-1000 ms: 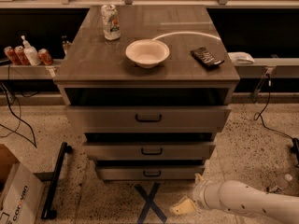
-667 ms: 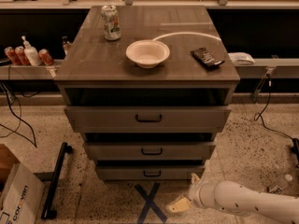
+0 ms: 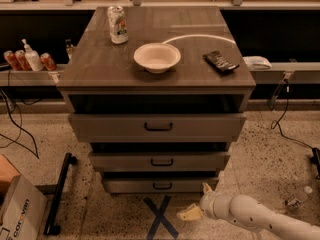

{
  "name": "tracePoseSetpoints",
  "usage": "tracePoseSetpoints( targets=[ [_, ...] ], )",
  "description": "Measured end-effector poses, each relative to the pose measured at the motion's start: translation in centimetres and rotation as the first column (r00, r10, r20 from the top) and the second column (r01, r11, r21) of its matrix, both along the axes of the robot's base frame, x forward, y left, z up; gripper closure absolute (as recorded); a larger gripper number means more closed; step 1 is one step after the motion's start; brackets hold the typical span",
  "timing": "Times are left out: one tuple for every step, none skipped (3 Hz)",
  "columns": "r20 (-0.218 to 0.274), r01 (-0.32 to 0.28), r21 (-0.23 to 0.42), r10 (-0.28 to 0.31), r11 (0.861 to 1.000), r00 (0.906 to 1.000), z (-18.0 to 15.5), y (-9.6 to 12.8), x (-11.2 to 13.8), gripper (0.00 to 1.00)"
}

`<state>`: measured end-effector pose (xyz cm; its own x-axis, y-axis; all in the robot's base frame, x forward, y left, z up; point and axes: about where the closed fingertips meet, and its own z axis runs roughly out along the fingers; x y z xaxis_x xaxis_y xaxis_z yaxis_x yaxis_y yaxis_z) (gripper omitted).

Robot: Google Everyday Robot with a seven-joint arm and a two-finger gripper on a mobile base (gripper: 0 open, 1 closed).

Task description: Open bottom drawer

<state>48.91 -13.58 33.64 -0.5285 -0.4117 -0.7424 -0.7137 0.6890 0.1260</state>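
Observation:
The bottom drawer (image 3: 160, 185) is the lowest of three grey-brown drawer fronts on the cabinet, with a small black bar handle (image 3: 162, 186) at its centre. The middle drawer (image 3: 159, 161) and the top drawer (image 3: 158, 127) sit above it. My gripper (image 3: 198, 202) is low near the floor, to the right of and just in front of the bottom drawer's right end, on the white arm (image 3: 255, 216) entering from the lower right. One finger points up toward the drawer corner, the other points left over the floor, so the gripper is open and holds nothing.
On the cabinet top stand a can (image 3: 117, 24), a white bowl (image 3: 157, 57) and a dark packet (image 3: 221, 62). A blue tape X (image 3: 160, 216) marks the floor before the cabinet. A cardboard box (image 3: 17, 211) and a black bar (image 3: 60, 193) lie left. Cables trail on both sides.
My gripper has moved left and down, closer to the bottom drawer's right end. The drawers look the same.

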Motion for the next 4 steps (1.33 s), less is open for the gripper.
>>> tracePoseSetpoints(
  targets=[
    [0.020,0.026,0.067,-0.028,0.997,0.9994,-1.8,-0.9,1.7,0.00],
    [0.016,0.042,0.126,-0.044,0.991,0.9989,-3.7,-1.5,3.1,0.00],
    [0.000,0.060,0.172,-0.061,0.983,0.9981,-5.7,-2.0,4.7,0.00],
    [-0.008,0.071,0.220,-0.071,0.973,0.9974,-7.6,-2.6,8.9,0.00]
  ],
)
